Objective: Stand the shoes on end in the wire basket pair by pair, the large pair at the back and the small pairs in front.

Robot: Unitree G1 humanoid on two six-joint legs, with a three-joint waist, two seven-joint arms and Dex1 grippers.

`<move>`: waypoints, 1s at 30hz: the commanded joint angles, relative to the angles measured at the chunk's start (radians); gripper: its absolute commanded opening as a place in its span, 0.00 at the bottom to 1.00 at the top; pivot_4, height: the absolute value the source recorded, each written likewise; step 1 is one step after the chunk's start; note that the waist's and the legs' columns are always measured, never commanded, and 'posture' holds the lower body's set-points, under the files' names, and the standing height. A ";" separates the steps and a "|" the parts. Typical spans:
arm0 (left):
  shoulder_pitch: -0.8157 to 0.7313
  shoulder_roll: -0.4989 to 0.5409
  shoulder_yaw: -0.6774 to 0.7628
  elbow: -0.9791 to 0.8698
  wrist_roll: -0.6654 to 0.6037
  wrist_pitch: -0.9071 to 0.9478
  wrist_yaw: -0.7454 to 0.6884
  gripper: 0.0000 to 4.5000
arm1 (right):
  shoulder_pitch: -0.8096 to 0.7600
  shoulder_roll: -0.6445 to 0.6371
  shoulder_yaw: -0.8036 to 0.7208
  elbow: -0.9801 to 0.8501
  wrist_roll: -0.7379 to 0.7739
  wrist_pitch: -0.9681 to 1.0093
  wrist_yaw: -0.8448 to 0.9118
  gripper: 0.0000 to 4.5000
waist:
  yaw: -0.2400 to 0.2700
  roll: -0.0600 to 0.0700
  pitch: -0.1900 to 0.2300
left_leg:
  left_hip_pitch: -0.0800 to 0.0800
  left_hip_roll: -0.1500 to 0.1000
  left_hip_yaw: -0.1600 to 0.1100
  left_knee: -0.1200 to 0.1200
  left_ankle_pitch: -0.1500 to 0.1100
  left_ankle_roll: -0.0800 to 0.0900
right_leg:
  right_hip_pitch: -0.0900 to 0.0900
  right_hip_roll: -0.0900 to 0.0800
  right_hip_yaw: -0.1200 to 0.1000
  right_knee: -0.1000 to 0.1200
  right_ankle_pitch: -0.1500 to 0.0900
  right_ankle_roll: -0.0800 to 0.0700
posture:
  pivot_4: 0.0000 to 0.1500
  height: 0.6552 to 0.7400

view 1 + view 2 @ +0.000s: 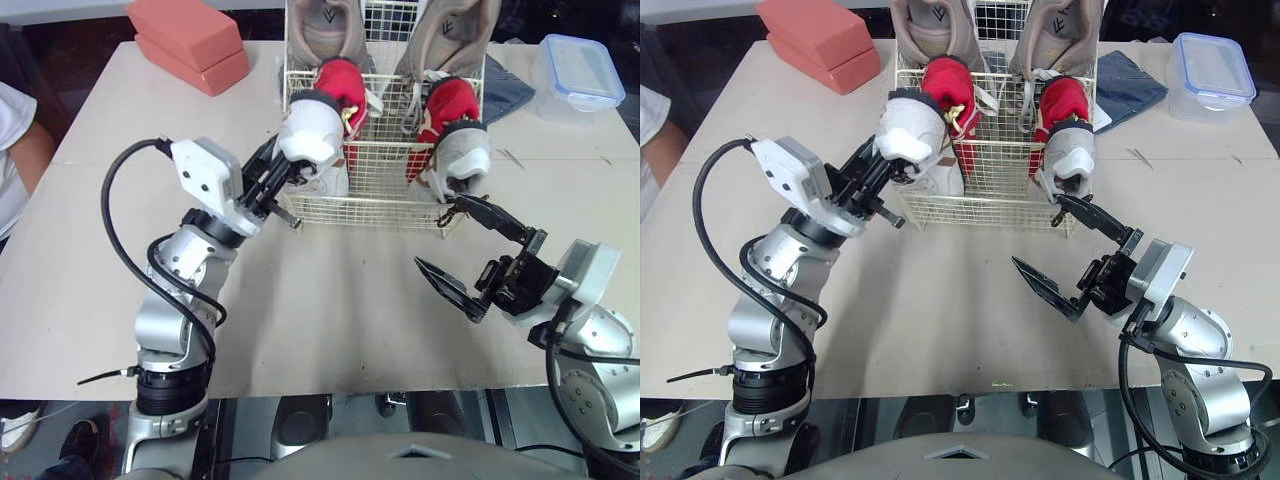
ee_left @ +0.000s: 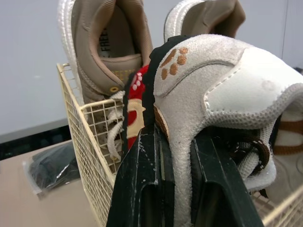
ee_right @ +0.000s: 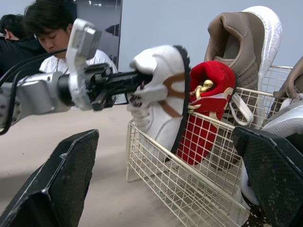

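Your left gripper (image 1: pixel 285 170) has its fingers clamped on the heel rim of a white shoe (image 1: pixel 312 130), toe down in the near-left corner of the wire basket (image 1: pixel 370 210). Your right gripper (image 1: pixel 433 232) is spread wide, just beside the near-right corner, below the other white shoe (image 1: pixel 462 155).

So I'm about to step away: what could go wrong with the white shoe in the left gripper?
The left gripper pinches the white shoe only by its heel collar, so it might slip or tip over the front rim of the wire basket. The open right gripper, close to the basket's corner, could nudge it.
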 commanded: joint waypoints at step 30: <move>0.188 -0.017 -0.003 0.087 -0.024 -0.018 -0.050 0.99 | -0.058 0.004 0.017 0.032 0.010 -0.037 0.005 1.00 | 0.000 0.012 -0.015 | 0.002 0.000 -0.003 0.000 -0.003 0.005 | 0.003 0.001 -0.001 0.001 0.000 0.000 | 1.00 0.36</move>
